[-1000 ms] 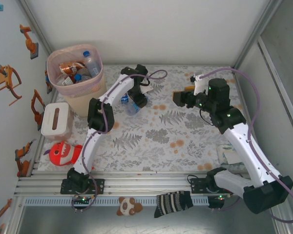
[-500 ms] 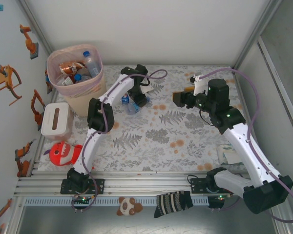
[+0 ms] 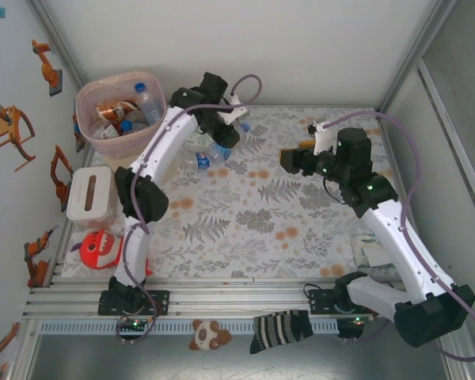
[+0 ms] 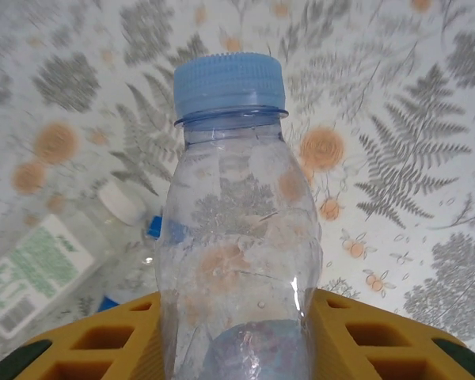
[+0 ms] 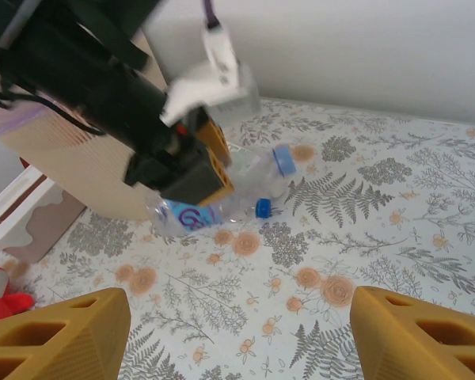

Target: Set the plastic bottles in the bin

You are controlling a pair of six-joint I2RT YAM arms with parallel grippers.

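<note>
Since a second ago my left arm is rising off the mat (image 3: 253, 214) and swinging back toward the wall, its jaws drawing in. Left of my left gripper (image 3: 224, 132) the bin (image 3: 115, 77) is standing, several bottles (image 3: 148, 103) lying inside it. That gripper is clamping a clear bottle (image 4: 237, 237) by its lower body between the yellow fingers (image 4: 103, 344), the blue cap pointing away from the wrist, and the bottle is hanging above the mat. Beneath it, a green-labelled bottle (image 4: 39, 273) and a blue-labelled bottle (image 5: 186, 215) are lying on the mat close together. Well to the right, my right gripper (image 3: 289, 158) is hovering with its fingers (image 5: 55, 328) spread apart, gripping nothing, and it is facing the left gripper and its load.
</note>
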